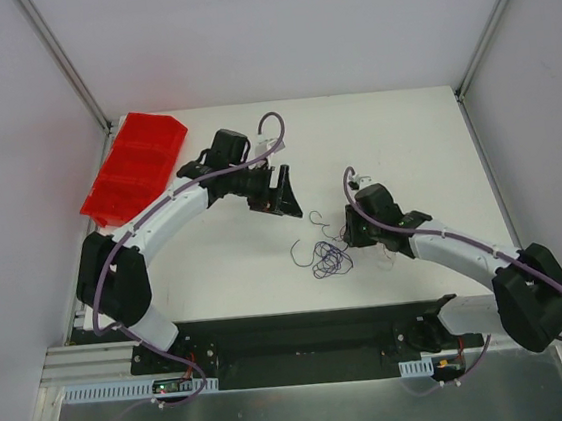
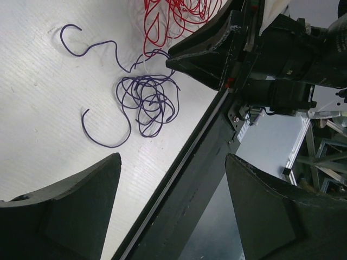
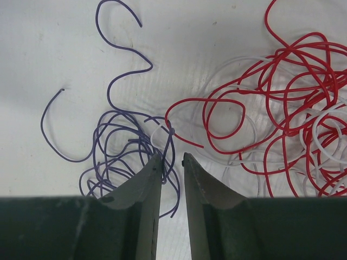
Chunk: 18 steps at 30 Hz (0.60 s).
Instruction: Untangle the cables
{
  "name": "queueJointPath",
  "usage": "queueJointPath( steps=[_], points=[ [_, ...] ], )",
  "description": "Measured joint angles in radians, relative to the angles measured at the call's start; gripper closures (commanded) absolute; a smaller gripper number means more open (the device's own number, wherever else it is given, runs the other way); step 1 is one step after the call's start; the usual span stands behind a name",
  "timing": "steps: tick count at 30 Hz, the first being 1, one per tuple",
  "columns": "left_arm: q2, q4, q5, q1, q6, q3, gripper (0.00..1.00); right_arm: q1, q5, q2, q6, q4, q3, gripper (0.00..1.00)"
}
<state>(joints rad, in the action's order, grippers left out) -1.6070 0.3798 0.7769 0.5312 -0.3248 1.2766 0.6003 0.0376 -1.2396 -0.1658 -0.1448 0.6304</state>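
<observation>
The cables (image 1: 331,257) lie in a small tangle on the white table between the two arms. In the right wrist view a purple coil (image 3: 119,146) sits left of a red bundle (image 3: 282,97) mixed with pale white strands (image 3: 325,130). My right gripper (image 3: 172,158) is low over the tangle with its jaws a narrow gap apart. A purple strand runs through that gap against the left finger, and the jaws do not pinch it. My left gripper (image 2: 173,162) hangs wide open and empty above the table, back from the purple coil (image 2: 149,97) and red loops (image 2: 173,21).
A red bin (image 1: 136,165) sits tilted at the table's back left corner. The dark base rail (image 2: 190,179) runs along the near table edge. White walls enclose the table on three sides.
</observation>
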Motion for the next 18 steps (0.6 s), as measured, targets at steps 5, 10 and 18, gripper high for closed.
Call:
queueJointPath(
  steps=[5,10,18],
  points=[
    [0.006,0.0,0.0,0.0,0.0,0.0,0.23,0.0,-0.011,-0.03,0.006,-0.001,0.01,1.0],
    [0.007,0.0,0.0,0.0,0.0,0.0,0.24,0.0,-0.005,-0.014,0.022,-0.078,0.067,1.0],
    [0.046,0.0,-0.003,0.0,0.003,0.0,0.25,0.006,0.055,0.285,0.092,-0.343,0.385,0.99]
  ],
)
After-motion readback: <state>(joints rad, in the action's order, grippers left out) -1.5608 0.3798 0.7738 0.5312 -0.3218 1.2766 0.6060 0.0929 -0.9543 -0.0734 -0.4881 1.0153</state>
